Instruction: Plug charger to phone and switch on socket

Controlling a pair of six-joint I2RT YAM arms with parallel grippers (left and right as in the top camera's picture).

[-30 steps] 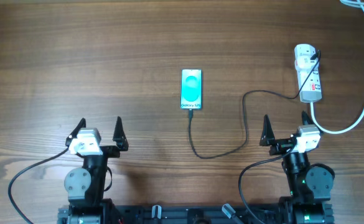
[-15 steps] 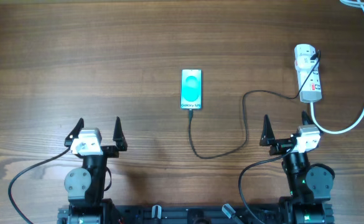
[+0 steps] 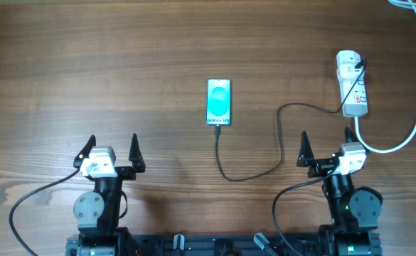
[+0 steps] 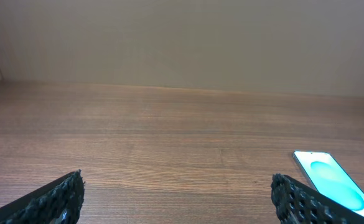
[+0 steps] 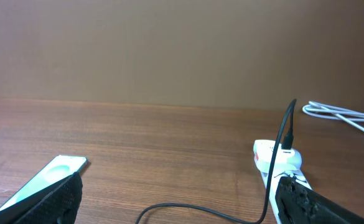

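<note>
Phone [image 3: 219, 102] position: it lies flat on the table [image 3: 87, 57] near the centre, screen up and lit turquoise, with its lettered end turned toward the arms. You will find it ahead of both grippers and between them, well apart from each. The left gripper [image 3: 113, 139] sits at the near edge on the left with its two fingers spread wide and nothing between them; in the left wrist view the phone [image 4: 334, 186] shows at the lower right, beyond the right-hand fingertip [image 4: 297, 199]. The right gripper [image 3: 326, 135] sits at the near edge on the right, likewise spread and holding nothing; in the right wrist view the phone [image 5: 42, 180] shows at the lower left. The charger [image 3: 280, 139] is a thin black cable. One end lies just beside the lettered end of the phone, and you cannot tell from these views whether it is seated in the port. From there it loops toward the arms, passes near the left finger of the right gripper without touching it, then turns away and runs to the socket [image 3: 353, 84]. The socket lies at the far right, ahead of the right gripper and a little to its right, well apart from it. The right wrist view shows the cable [image 5: 281, 140] rising to a white plug on the socket [image 5: 278, 158]. A white lead [image 3: 400, 146] leaves the near end of the socket and curves off to the right.
</note>
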